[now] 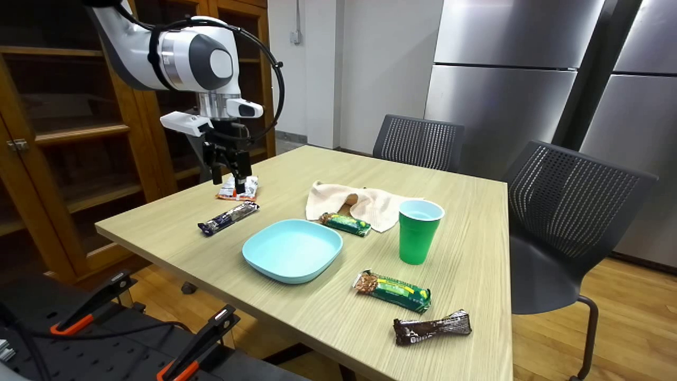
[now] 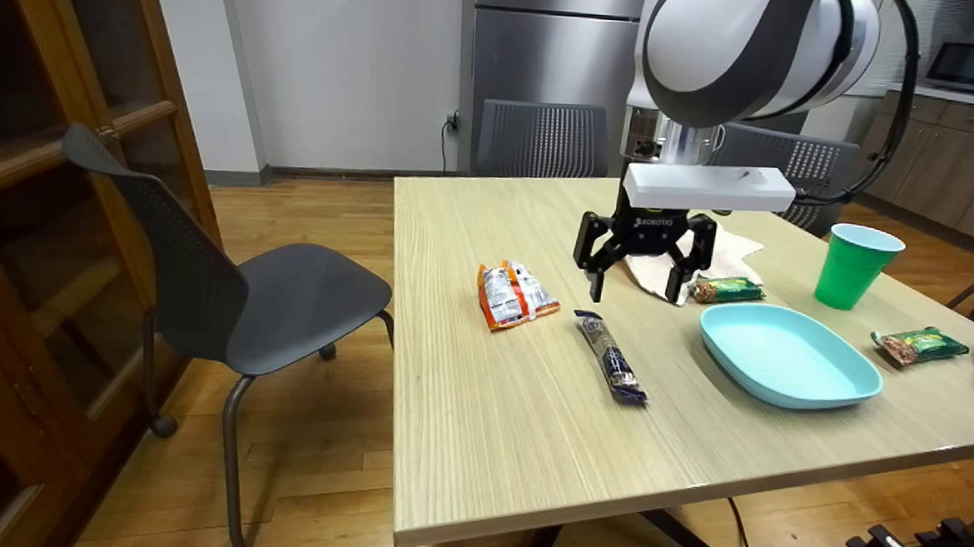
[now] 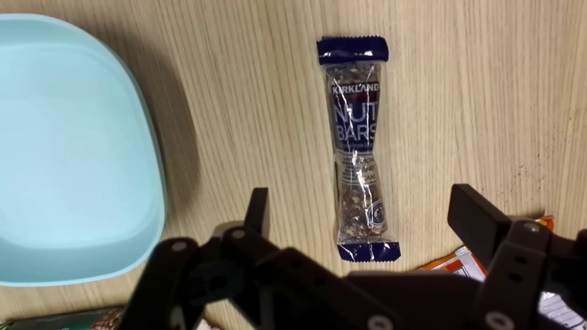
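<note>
My gripper (image 1: 229, 181) is open and empty above the table. It also shows in an exterior view (image 2: 634, 290) and the wrist view (image 3: 360, 205). Nearest below is a nut bar (image 3: 357, 133) in a clear and dark blue wrapper, lying flat between the finger lines and apart from them. The bar shows in both exterior views (image 1: 228, 218) (image 2: 610, 357). An orange and white snack bag (image 2: 515, 296) lies beside it, partly hidden by a finger in the wrist view (image 3: 465, 262). A light blue plate (image 1: 293, 251) sits on the bar's other side, also in the wrist view (image 3: 78, 146).
A pale cloth (image 1: 378, 205) is crumpled on the table, beside a green-wrapped bar (image 1: 346, 224). A green cup (image 1: 415, 241) stands upright. Another green bar (image 1: 396, 291) and a dark brown bar (image 1: 432, 328) lie nearer the table's corner. Chairs (image 1: 560, 227) (image 2: 310, 306) stand round the table.
</note>
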Robot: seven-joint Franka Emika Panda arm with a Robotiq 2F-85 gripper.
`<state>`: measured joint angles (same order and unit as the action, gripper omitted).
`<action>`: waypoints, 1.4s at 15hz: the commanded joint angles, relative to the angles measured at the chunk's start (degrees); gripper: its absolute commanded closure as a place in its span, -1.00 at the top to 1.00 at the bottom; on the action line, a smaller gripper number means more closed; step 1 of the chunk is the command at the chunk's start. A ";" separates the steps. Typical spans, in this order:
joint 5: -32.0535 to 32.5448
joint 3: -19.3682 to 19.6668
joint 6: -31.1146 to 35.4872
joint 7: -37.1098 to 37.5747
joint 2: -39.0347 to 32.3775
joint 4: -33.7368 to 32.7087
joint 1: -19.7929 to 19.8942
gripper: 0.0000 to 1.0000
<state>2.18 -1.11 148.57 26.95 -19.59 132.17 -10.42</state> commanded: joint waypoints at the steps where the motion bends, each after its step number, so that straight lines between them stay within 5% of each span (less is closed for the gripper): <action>1: 0.98 0.95 1.34 -0.02 -0.12 -0.05 -1.01 1.00; 19: 1.61 4.18 6.99 -2.29 -13.35 -6.74 -4.80 1.00; 20: 1.62 4.22 6.93 -2.50 -13.45 -6.86 -4.92 0.92; 21: 1.90 4.67 6.92 -2.02 -13.60 -7.04 -5.47 0.47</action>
<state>3.39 2.26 155.46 25.47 -32.26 126.60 -14.27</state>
